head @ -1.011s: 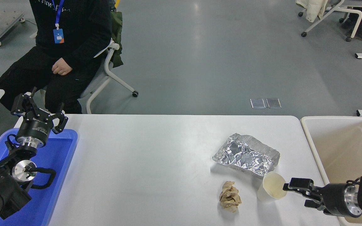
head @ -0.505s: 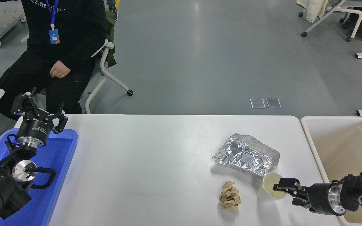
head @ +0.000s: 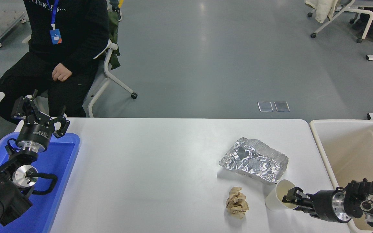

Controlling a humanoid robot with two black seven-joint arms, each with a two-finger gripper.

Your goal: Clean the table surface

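Reaching in from the lower right corner, the right gripper (head: 290,198) lies low over the table surface (head: 154,171), near its front right corner, with its fingertips at the mouth of a tipped paper cup (head: 278,195). One finger looks to be inside the rim and the other outside it, so the fingers stand narrowly apart around the cup's wall; whether they actually pinch it cannot be told. The cup leans with its open mouth toward the gripper and its base on the white top. Just beyond the cup, toward the far edge, sits a crumpled foil tray (head: 254,159), its near corner touching or almost touching the cup. Beside the cup on the left, close to the front edge, lies a crumpled brown paper ball (head: 237,202), apart from both. The beige tub (head: 351,152) stands off the right edge of the table, the blue tray (head: 62,161) at its left end. The left gripper (head: 40,117) is parked above the blue tray's far end, fingers spread wide and holding nothing. A person (head: 60,38) in black sits on a chair beyond the far left corner.
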